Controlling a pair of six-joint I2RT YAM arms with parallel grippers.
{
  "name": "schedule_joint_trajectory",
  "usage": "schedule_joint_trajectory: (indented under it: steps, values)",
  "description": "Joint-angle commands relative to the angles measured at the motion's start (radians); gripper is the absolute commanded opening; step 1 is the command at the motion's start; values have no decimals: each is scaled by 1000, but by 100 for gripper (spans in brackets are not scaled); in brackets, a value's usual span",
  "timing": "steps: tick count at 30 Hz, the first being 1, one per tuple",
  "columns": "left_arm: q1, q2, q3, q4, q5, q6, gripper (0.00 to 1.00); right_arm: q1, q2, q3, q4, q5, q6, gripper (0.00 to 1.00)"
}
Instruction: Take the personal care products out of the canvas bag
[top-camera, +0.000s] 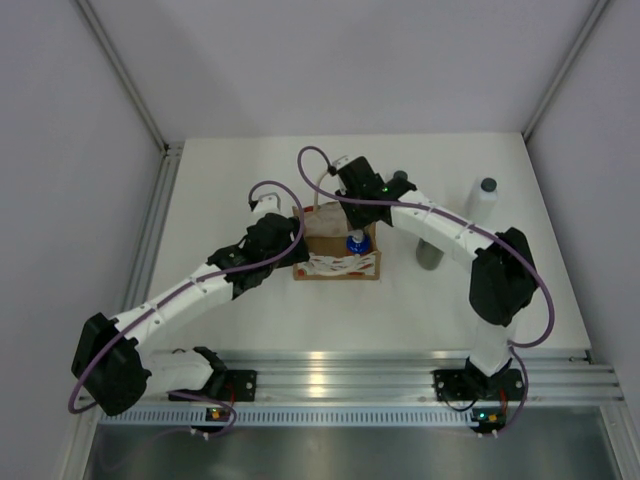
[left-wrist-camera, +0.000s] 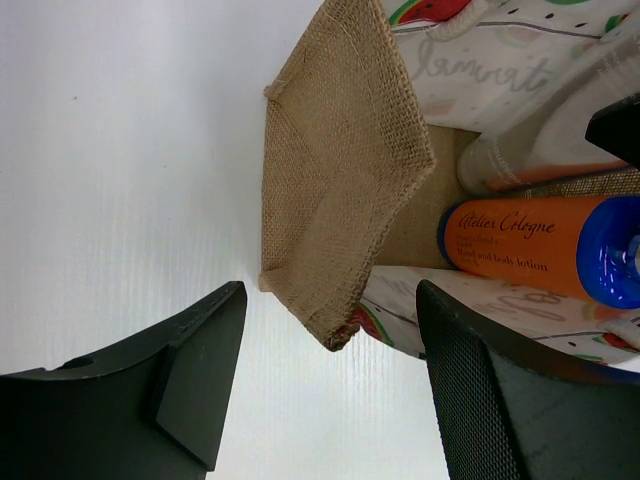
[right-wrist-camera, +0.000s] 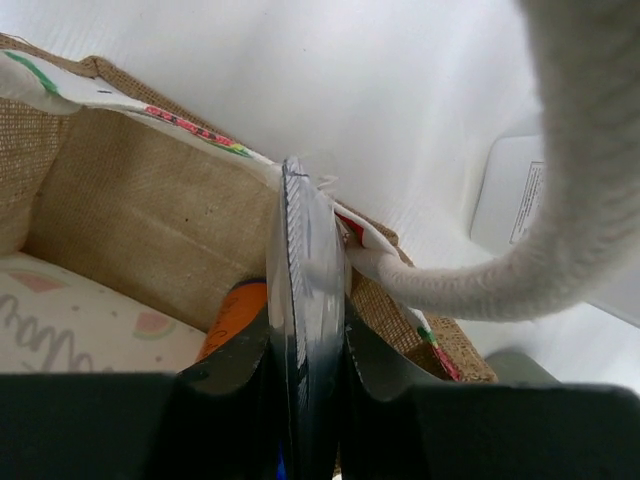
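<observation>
**While the right arm grips a clear item in the bag, the orange bottle waits beside it**

As the right gripper (right-wrist-camera: 308, 240) sits pinched shut on a clear item at the mouth of the small tan canvas bag (top-camera: 335, 266), right beside the cream rope handle (right-wrist-camera: 560, 200), we get a good look at the job left to do. The orange bottle with the blue top (left-wrist-camera: 520, 245) is down inside the bag, towards its right end, with its top showing to the overhead camera.

Out on the white table (top-camera: 230, 200), to the right of the bag, stand a white bottle with a dark grey cap (top-camera: 486, 203) and a grey-green bottle (top-camera: 430, 252). Another dark cap (top-camera: 400, 180) peeks out behind the right arm, and we take that for the third one out.

The left gripper (left-wrist-camera: 332, 330) hangs wide open at the bag's left end. Its fingers straddle the woven corner without holding it, as far as we can see.

So how do we do this well? We'd say keep that right-hand pinch firm and lift the clear item out of the bag. The open left hand should come over the rim, not into it, and take the orange bottle across its body, below the slippery top. The handle loop is the snag to watch.
</observation>
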Motion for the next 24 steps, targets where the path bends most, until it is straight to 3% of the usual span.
schedule_joint_trajectory:
  steps: [1,4,12,24]
  values:
    - [2,-8,12,11,1,5,73,-16,-11,-18,51,3,-12,9]
    - [2,-8,12,11,2,5,73,-16,-37,-50,95,15,-20,0]
    - [0,-5,15,11,-1,6,73,-18,-212,-262,398,-23,-37,0]
    - [2,-8,15,10,-13,6,74,-50,-300,-386,594,-101,-35,0]
